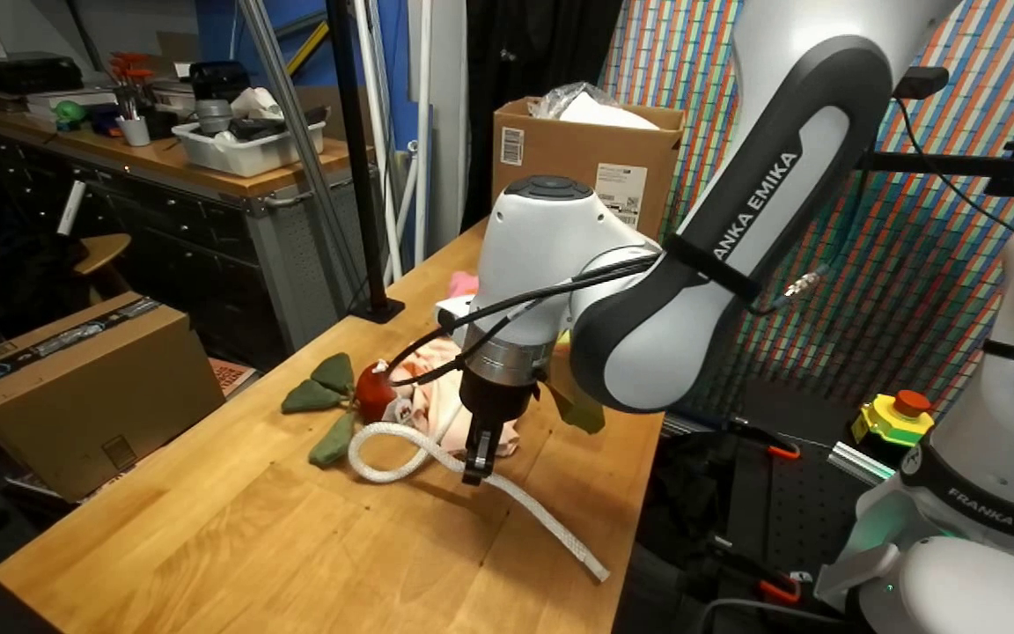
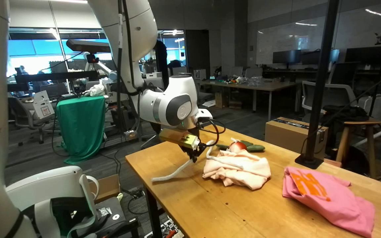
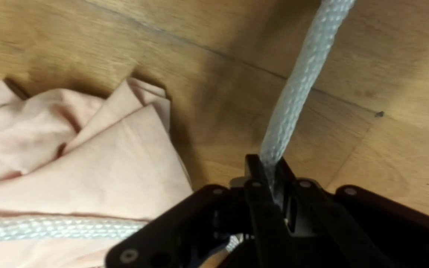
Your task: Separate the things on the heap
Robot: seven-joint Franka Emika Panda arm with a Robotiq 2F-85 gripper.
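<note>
A white braided rope [image 1: 551, 521] [image 2: 174, 174] runs through my gripper [image 1: 476, 475] [image 2: 193, 159]. In the wrist view the fingers [image 3: 268, 163] are closed on the rope [image 3: 304, 78], and its shadow lies apart from it. One end slopes down to the table; another stretch loops beside the red round item and lies over a crumpled peach cloth [image 2: 240, 180] [image 3: 117, 167]. The red round item [image 1: 372, 393] [image 2: 237, 146] touches the cloth's far side. Green leaf-like pieces [image 1: 333, 440] [image 2: 256, 148] lie beside it. The arm partly hides the cloth in an exterior view.
A folded pink cloth with orange print [image 2: 329, 201] lies apart on the wooden table [image 1: 234, 537]. A black upright post [image 1: 375, 310] [image 2: 309, 161] stands at the table's edge. A cardboard box [image 1: 591, 145] stands at the table's far end.
</note>
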